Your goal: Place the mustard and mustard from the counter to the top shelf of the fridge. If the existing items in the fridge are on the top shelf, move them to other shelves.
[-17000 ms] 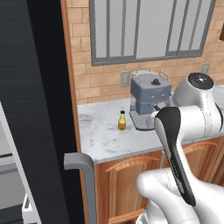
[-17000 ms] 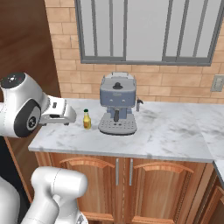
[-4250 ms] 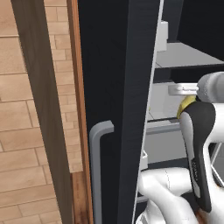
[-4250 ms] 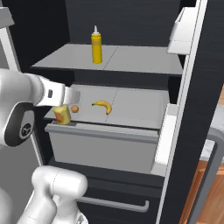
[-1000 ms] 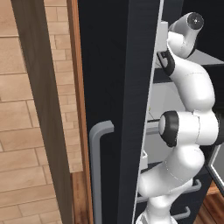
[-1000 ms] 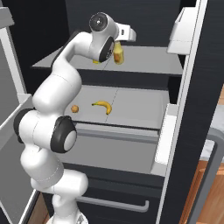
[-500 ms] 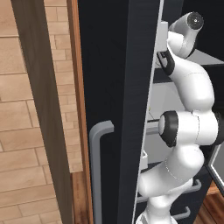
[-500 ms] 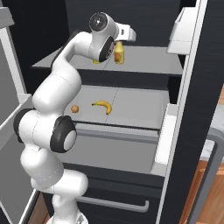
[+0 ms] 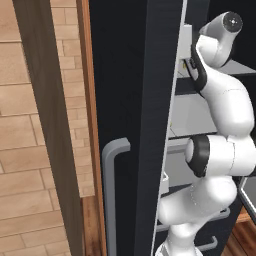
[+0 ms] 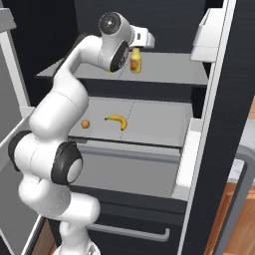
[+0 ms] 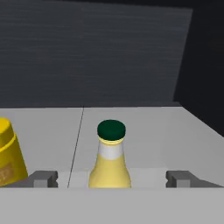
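amber mustard bottle [image 11: 110, 164], dark cap, upright, top shelf [image 11: 144, 127]

The arm [image 10: 60, 124] is glossy white, built of fat rounded segments like stacked sausages. Black bands ring its joints, and a round dark-grey cap with a small centre hole closes the top joint. The hand is a white block; the claw [image 11: 111, 178] has small square grey fingertips [image 11: 43, 178].
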Motion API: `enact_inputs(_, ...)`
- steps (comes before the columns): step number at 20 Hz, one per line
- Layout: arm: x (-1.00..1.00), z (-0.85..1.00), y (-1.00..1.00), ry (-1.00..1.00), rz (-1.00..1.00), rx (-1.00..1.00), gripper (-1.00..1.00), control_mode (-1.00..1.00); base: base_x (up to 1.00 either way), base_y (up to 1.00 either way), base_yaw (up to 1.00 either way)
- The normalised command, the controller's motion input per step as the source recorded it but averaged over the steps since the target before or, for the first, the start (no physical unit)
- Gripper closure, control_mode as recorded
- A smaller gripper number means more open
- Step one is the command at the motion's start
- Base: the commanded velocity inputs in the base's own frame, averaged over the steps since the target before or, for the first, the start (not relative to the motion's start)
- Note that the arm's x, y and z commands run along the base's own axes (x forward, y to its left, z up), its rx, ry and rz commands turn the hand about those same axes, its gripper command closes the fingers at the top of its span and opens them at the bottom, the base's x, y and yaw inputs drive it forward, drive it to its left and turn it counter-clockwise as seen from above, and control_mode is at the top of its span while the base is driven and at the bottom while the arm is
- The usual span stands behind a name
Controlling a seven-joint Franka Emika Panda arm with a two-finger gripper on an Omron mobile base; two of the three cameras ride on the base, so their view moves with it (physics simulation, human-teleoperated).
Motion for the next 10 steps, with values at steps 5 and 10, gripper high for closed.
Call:
enact_inputs(5,-1.00,0.01,-0.09,-0.02,0.00,0.00,-1.00,-1.00,0.00,0.00,0.00)
enact_inputs(10,-1.00,0.02,-0.01,-0.04,0.00,0.00,-1.00,-1.00,0.00,0.00,0.00)
